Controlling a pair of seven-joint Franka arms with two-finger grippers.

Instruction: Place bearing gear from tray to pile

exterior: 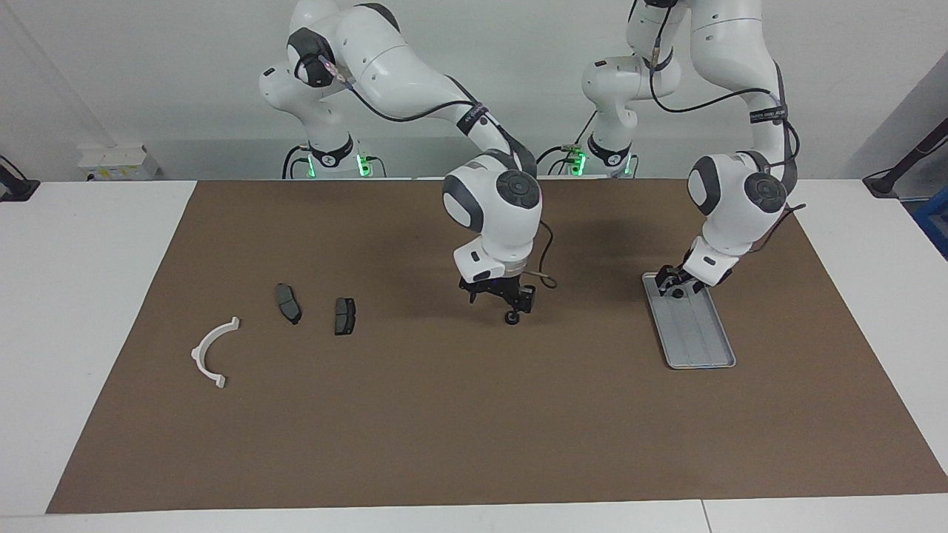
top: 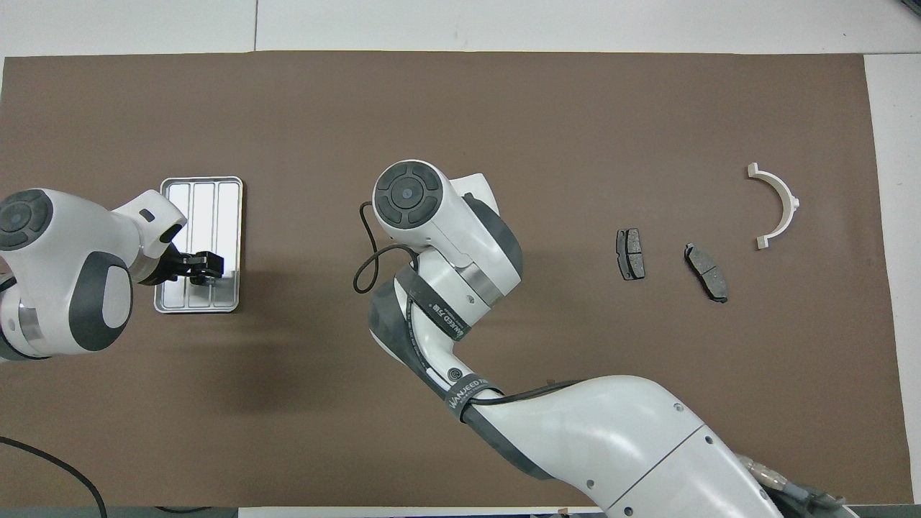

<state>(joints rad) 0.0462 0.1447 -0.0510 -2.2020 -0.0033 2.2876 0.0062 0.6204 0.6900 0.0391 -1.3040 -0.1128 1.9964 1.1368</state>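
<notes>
Partly legible "WANJEED" on right arm's strap (top: 471,393).
</notes>
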